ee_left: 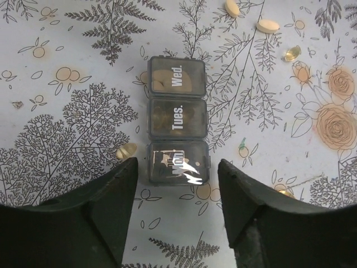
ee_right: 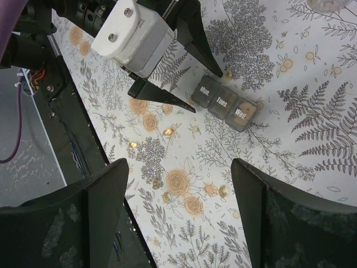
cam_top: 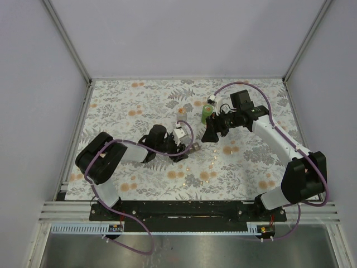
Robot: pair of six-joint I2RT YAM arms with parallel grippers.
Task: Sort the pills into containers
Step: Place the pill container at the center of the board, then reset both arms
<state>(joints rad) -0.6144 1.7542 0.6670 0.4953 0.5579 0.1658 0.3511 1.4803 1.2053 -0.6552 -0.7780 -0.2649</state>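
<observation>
From above, the smoky grey, three-cell plastic pill organiser (cam_top: pixel 193 148) lies on the fern-printed tablecloth (cam_top: pixel 122 106) just ahead of the left gripper (cam_top: pixel 184 152). The right gripper (cam_top: pixel 211 134) hovers near.

In the left wrist view, the pill organiser (ee_left: pixel 177 120) runs lengthwise straight away. Its "Mon" end sits between the parted jaws with a gap on each side, and an amber softgel (ee_left: pixel 126 151) lies just beside it.

In the right wrist view, the right gripper (ee_right: pixel 178 201) is spread wide and empty above loose softgels (ee_right: pixel 167 132). The left arm is probably better placed.

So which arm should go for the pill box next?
Left, probably. The left gripper, open, flanks the Mon. end of the pill box; the right gripper hangs open farther away.
</observation>
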